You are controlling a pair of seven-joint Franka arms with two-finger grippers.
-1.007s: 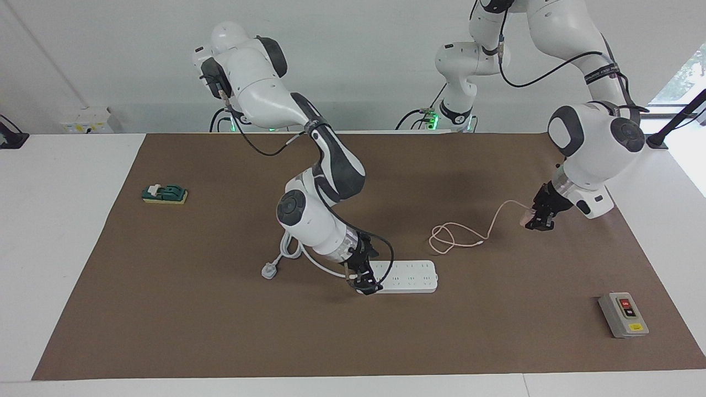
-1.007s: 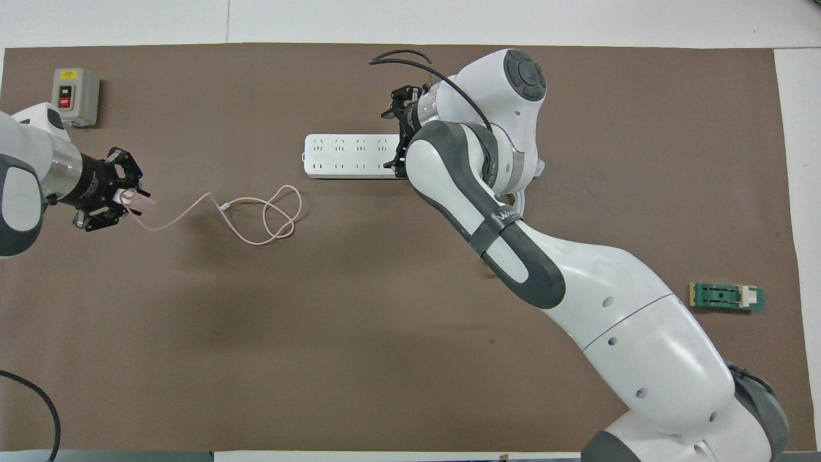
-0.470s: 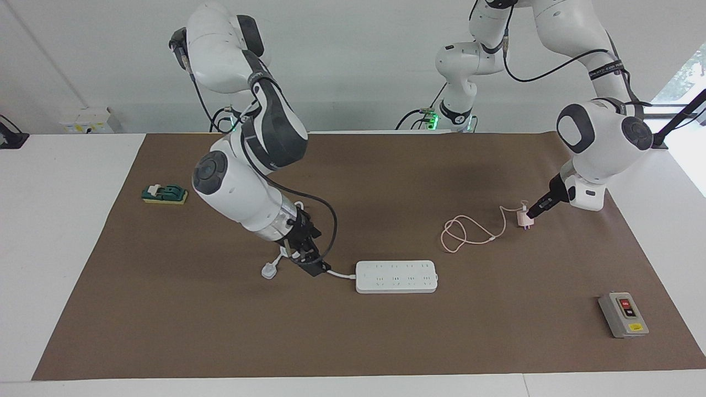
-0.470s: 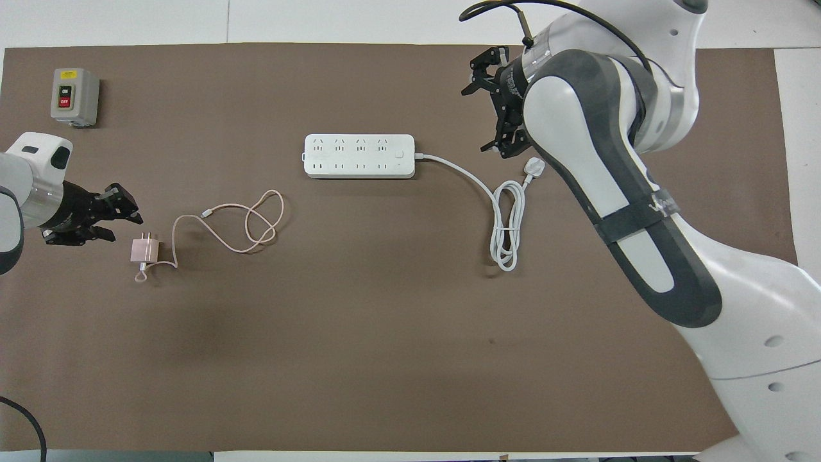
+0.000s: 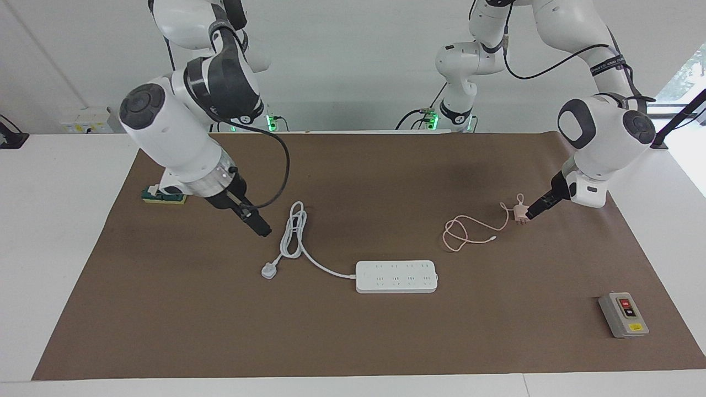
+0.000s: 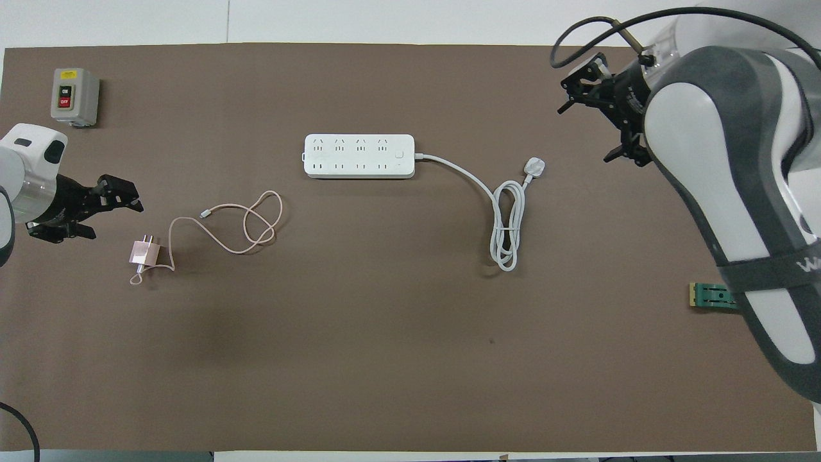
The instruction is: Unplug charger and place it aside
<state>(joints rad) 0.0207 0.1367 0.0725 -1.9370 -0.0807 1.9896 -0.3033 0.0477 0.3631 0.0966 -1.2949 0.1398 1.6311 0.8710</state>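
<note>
Released since a second ago, charger (image 6: 142, 252) now lies on the mat (prongs toward the top of the overhead view), beside left gripper (image 6: 86, 215), jaws apart and empty. Right gripper (image 6: 603, 115) has withdrawn, jaws apart, well away.

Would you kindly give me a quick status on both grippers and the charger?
Left gripper open beside the charger. Charger unplugged, lying on the mat, apart from the power strip. Right gripper raised, empty. Nothing in the way.

table (image 5: 66, 231) | brown mat (image 5: 353, 342) | charger (image 6: 142, 253), power strip (image 6: 359, 156), switch box (image 6: 74, 96)
</note>
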